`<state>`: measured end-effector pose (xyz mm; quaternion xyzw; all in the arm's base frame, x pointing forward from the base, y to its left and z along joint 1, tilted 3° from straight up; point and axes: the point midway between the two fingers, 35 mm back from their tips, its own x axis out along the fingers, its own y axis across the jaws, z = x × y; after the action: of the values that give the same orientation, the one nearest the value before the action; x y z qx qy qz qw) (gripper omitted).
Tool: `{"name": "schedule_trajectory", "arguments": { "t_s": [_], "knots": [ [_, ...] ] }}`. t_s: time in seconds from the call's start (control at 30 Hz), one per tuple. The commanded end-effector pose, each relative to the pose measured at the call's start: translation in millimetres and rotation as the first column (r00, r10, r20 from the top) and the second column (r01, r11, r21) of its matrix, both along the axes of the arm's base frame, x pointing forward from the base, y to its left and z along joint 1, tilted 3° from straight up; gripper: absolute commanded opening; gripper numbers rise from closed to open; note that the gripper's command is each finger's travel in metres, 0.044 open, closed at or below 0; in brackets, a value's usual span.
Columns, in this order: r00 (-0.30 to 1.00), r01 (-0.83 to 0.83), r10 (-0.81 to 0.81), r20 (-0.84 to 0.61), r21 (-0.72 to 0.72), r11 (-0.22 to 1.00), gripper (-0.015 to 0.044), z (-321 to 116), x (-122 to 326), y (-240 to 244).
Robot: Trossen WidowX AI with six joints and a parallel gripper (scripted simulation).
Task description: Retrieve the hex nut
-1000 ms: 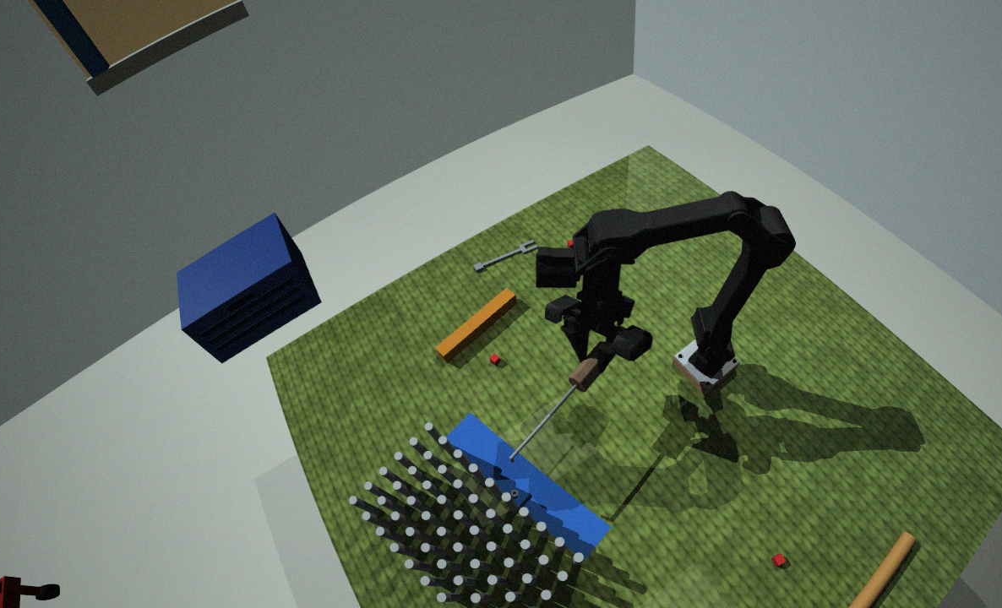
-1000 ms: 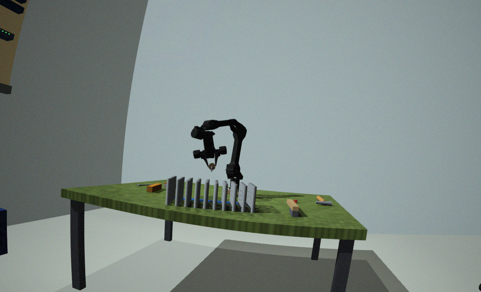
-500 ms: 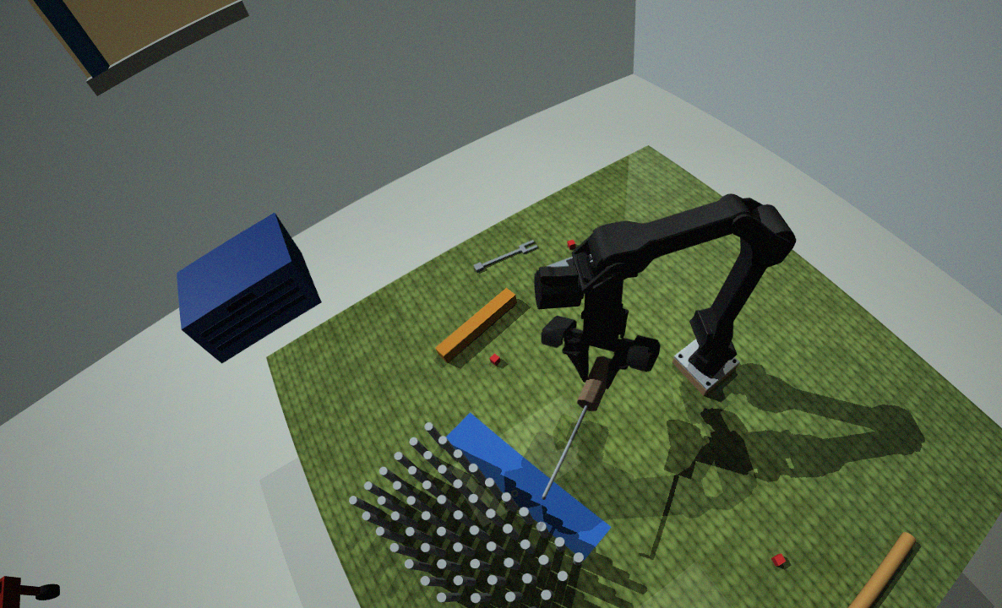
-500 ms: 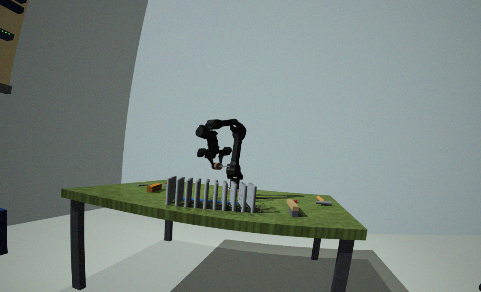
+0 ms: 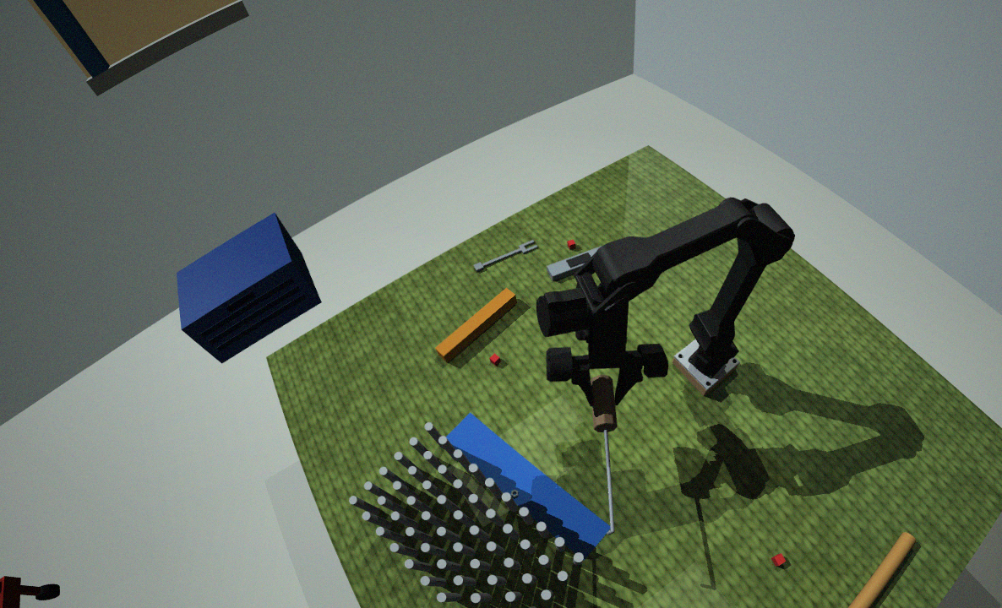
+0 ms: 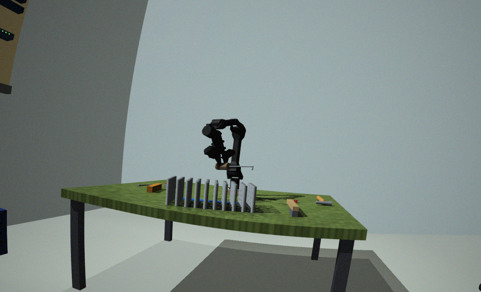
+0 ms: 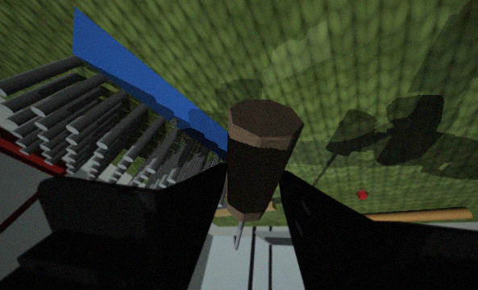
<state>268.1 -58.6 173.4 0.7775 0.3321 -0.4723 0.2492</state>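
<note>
My gripper (image 5: 601, 396) (image 6: 222, 166) (image 7: 253, 172) is shut on the brown handle of a hook tool (image 5: 608, 476) (image 6: 241, 166) (image 7: 266, 121). It holds the tool in the air, above the spacer tops in the exterior view. The thin shaft has a short bent tip, which overlaps the strip's right end in the top view. The small hex nut (image 5: 517, 492) (image 7: 174, 121) lies at the spacer-side edge of the blue taped strip (image 5: 489, 446) (image 7: 114, 48), close to the front row. How fully it is on the strip is unclear. The metal spacers (image 5: 443, 499) (image 6: 198, 194) (image 7: 57, 94) stand upright.
An orange bar (image 5: 476, 325) (image 6: 154, 187), a red cube (image 5: 494, 359) and a fork-ended tool (image 5: 506, 257) lie left of the arm. Another red cube (image 5: 779, 560) (image 7: 362, 195) and a wooden handle (image 5: 883, 571) (image 7: 424, 214) lie right. A two-tone block (image 6: 293, 207) is beside the field.
</note>
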Motion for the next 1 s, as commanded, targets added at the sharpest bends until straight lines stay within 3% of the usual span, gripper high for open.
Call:
{"name": "schedule_trajectory", "arguments": {
  "t_s": [0.0, 0.47, 0.97],
  "knots": [
    [0.989, -0.141, 0.143, 0.035, -0.054, 0.988, 0.0000, 0, 6, 7],
    [0.824, -0.529, 0.560, 0.084, -0.239, 0.814, 0.0000, 0, 19, 32],
    [0.466, -0.788, 0.883, 0.051, -0.431, 0.440, 0.0000, 0, 32, 61]
  ]
}}
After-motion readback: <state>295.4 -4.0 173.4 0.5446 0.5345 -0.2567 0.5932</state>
